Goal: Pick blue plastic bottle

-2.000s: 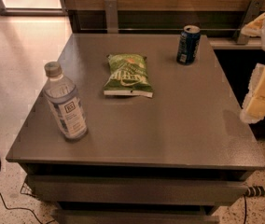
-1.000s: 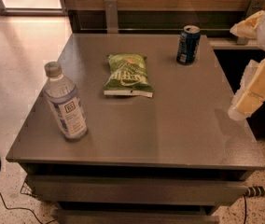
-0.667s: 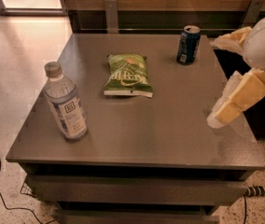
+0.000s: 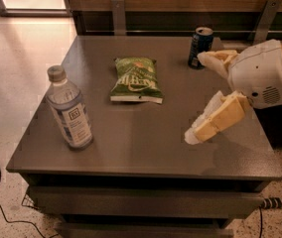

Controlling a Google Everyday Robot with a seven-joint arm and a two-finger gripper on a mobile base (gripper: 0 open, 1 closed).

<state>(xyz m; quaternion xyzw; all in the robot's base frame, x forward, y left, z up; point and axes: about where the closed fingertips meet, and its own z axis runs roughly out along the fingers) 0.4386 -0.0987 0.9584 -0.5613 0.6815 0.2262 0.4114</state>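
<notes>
The blue plastic bottle [image 4: 70, 109] stands upright near the table's front left corner; it is clear, with a pale grey cap and a bluish-white label bearing a small dark square logo. My gripper [image 4: 196, 97] comes in from the right, above the right half of the table. It is open and empty, one finger [image 4: 215, 59] toward the back and the other finger [image 4: 214, 120] toward the front. It is far to the right of the bottle, with bare tabletop between them.
A green chip bag [image 4: 135, 80] lies flat at the table's middle back. A dark blue can [image 4: 200, 47] stands at the back right, just behind my gripper. The grey table [image 4: 136, 143] has a floor drop at left and a wooden wall behind.
My gripper has moved left from the right edge of view to over the table's right half. The bottle, chip bag and can have not moved.
</notes>
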